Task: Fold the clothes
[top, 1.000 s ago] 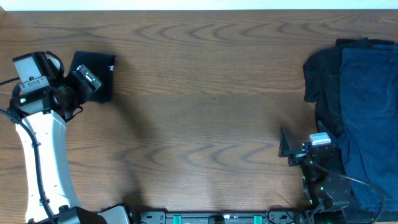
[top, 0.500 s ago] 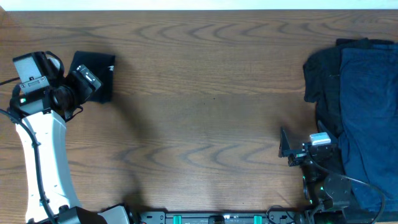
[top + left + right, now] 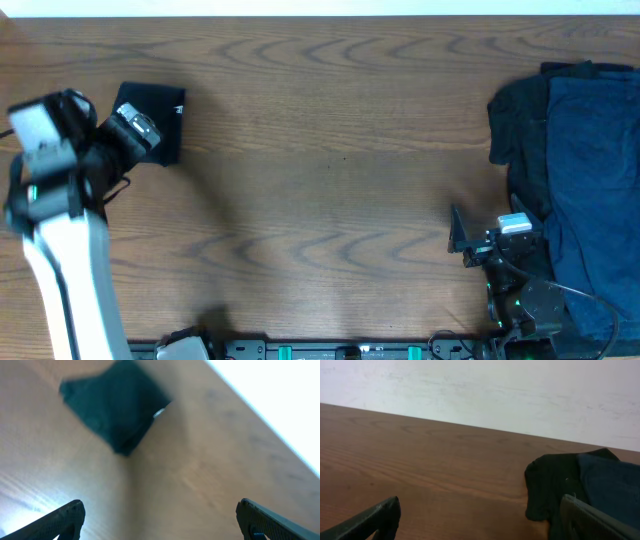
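A small folded black garment (image 3: 165, 110) with a white label lies at the table's far left. My left gripper (image 3: 140, 128) hovers over its left part, blurred. In the left wrist view the folded garment (image 3: 117, 412) lies ahead of the open left gripper (image 3: 160, 507), whose fingers (image 3: 65, 517) hold nothing. A loose heap of clothes, black (image 3: 520, 125) and navy blue (image 3: 590, 180), lies at the right edge. Beside the heap's left side my right gripper (image 3: 462, 232) stands open and empty. The right wrist view has the black cloth (image 3: 552, 485) and navy cloth (image 3: 610, 480) just beyond the right gripper (image 3: 480, 510).
The bare brown wooden table (image 3: 330, 180) spreads between the folded garment and the heap. A pale wall (image 3: 480, 390) rises behind the table's far edge. The arms' bases and cables sit along the front edge (image 3: 350, 350).
My left arm has started to move: its upper part has shifted left and is blurred. The folded garment, the heap and the right arm have stayed put.
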Controlling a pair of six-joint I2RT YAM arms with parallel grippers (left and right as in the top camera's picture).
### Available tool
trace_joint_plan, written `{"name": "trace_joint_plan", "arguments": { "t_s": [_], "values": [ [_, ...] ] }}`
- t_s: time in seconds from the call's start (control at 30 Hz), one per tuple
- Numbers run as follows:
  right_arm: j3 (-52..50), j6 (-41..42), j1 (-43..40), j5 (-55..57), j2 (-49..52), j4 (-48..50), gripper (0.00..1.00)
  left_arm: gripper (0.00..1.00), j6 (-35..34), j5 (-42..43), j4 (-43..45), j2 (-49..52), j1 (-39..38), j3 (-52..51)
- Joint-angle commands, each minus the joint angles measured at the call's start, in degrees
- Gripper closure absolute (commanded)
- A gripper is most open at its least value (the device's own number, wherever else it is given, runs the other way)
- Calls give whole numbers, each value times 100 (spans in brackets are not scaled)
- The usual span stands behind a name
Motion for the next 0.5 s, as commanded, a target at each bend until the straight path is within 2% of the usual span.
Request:
{"name": "trace_joint_plan", "arguments": {
  "t_s": [0.0, 0.27, 0.47],
  "values": [
    [-4, -76, 57, 66, -37, -26, 1, 2, -28, -13, -13, -1067, -256, 22],
    [-4, -76, 57, 66, -37, -28, 1, 2, -31, -13, -13, -3366, -1097, 22],
    [-4, -76, 57, 66, -37, -26, 1, 2, -28, -13, -118, -4645, -1357, 22]
  ]
}}
